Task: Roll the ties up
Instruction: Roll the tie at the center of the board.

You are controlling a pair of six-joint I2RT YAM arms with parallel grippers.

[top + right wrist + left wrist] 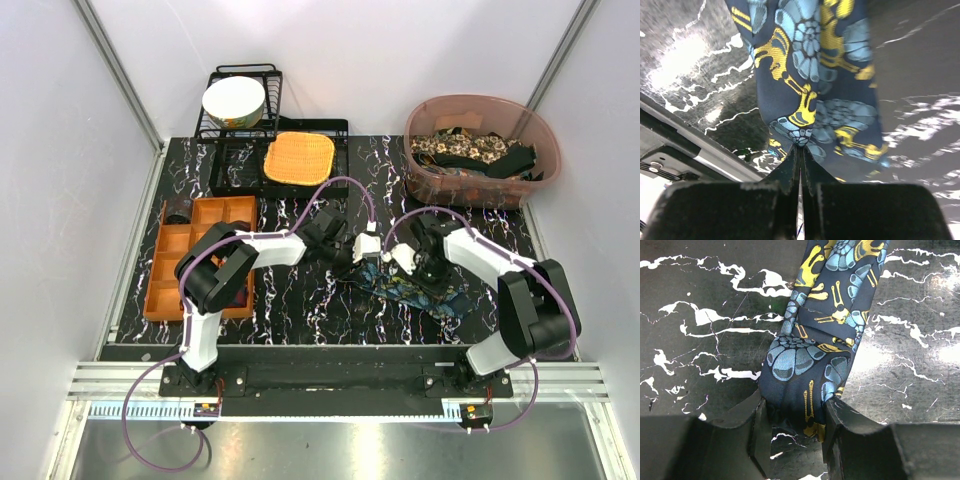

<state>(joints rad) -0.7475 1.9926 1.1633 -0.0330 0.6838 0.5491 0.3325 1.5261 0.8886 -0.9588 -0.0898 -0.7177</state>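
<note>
A black table (290, 312) veined with white is enclosed by three pale walls, and two arms are bolted at its near edge. Just beyond the bases, one dark blue tie (812, 355) printed in teal and yellow is laid flat on the table between the two grippers, running from the middle toward the right. The left gripper (797, 412) is closed on one folded end of this tie, the cloth being held between its two fingers (840, 425) and touching both. The right gripper (800, 147) is fully closed, its two fingers pressed together with only a thin slit between them; their tips are set against the tie's printed surface, though it cannot be told whether any cloth is pinched there. To the left, one orange tray (163, 262) divided into several compartments is seen, partly covered by the left arm. Farther back, one square orange woven mat (298, 158) is rested on a low black rack. Behind it, one black wire dish rack (262, 75) is stood against the back wall, and one white bowl (234, 100) is held in it. At the far right, one pinkish translucent tub (470, 190) is filled with a heap of further ties (465, 148), beige floral and black among them; their number cannot be counted.
</note>
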